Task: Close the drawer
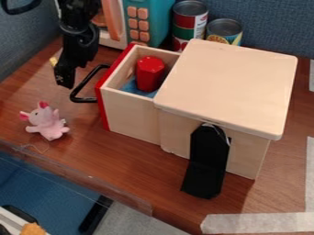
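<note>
Across a brown wooden surface (122, 160), a red-fronted wooden drawer (130, 114) is jutting from its pale wooden box (227, 82); the closing push is apparently remaining. Beyond the drawer from the box, a black robotic tool (65, 77) is hanging, apart or together I cannot tell.

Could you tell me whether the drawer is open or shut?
Open: the drawer extends out of the wooden box, exposing the red object inside.

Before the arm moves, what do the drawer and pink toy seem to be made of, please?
The drawer looks like smooth, matte wood, judging by its pale tan sides; its front is red, perhaps painted. The pink toy seems soft plush, given its dull, fuzzy surface.
</note>
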